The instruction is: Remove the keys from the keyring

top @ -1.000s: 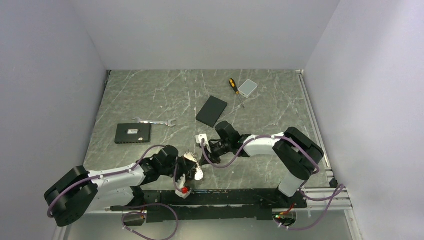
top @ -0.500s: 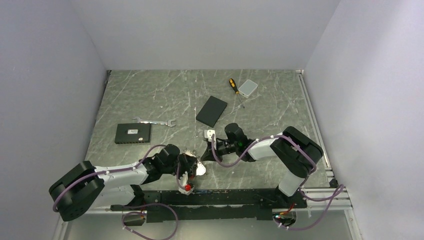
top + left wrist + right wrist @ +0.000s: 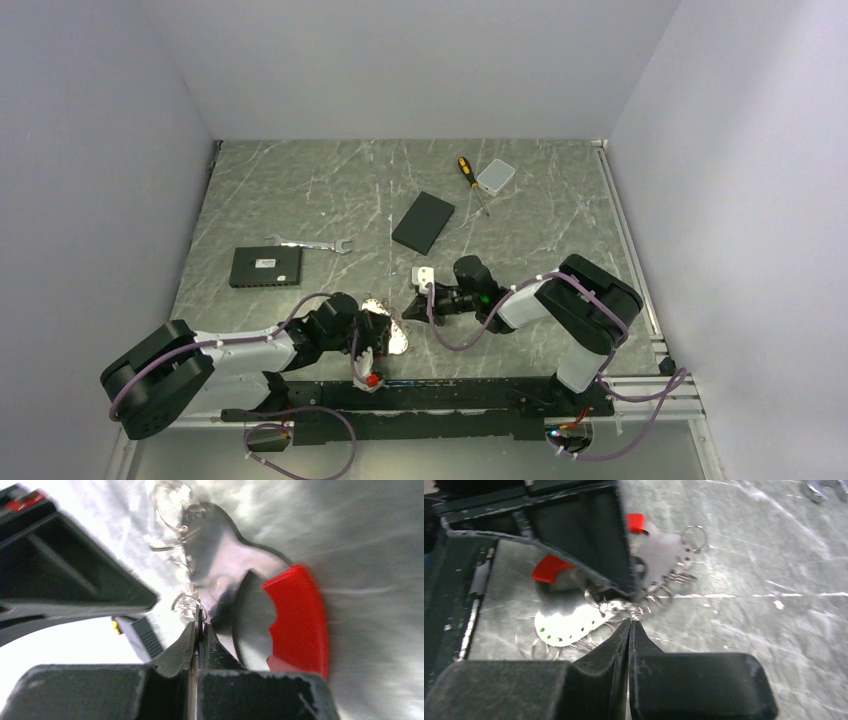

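Note:
The keyring (image 3: pixel 392 340) lies near the table's front edge as a tangle of whitish plates, red parts (image 3: pixel 299 620) and small wire rings (image 3: pixel 651 599). My left gripper (image 3: pixel 371 342) is shut on a thin metal edge of the keyring (image 3: pixel 220 575), with the jaws pressed together at the left gripper's tips (image 3: pixel 200 626). My right gripper (image 3: pixel 410 308) comes in from the right. The right gripper (image 3: pixel 630 622) is shut, its tips just short of the wire rings beside a white holed plate (image 3: pixel 569 622). I cannot pick out the keys in the tangle.
A silver wrench (image 3: pixel 310 243) and a black box (image 3: pixel 266 267) lie at the left. A flat black pad (image 3: pixel 423 222) sits mid-table. A yellow-and-black screwdriver (image 3: pixel 466 172) and a small white box (image 3: pixel 495 176) lie at the back.
The right arm's wrist has shifted right and toward the front edge, its shut tips staying by the keyring. The left gripper has barely moved and keeps its grip.

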